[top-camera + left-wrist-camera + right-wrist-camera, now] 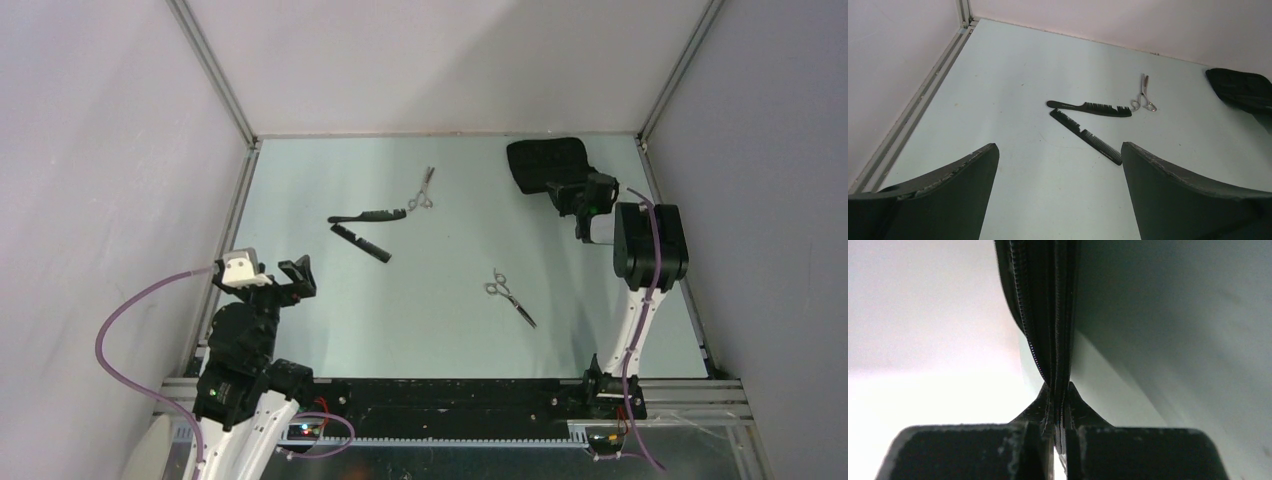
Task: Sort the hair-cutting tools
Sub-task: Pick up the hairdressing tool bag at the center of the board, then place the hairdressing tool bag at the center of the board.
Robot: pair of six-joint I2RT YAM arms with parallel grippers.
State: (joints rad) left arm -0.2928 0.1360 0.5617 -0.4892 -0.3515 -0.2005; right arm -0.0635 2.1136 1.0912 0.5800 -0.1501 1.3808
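Pinched only at its edge by the closed right gripper (1058, 412), the zippered fabric case (545, 163) at 1 o'clock may be dropped; the left gripper (1059, 150) is spread wide, empty

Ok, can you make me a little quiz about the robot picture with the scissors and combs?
1. True or false: the right gripper is shut on the edge of the black case.
2. How many silver scissors lie on the table? A one, B two, C three.
3. Fill the gap: the left gripper has its jaws ____.
Key: 1 true; 2 B; 3 open.
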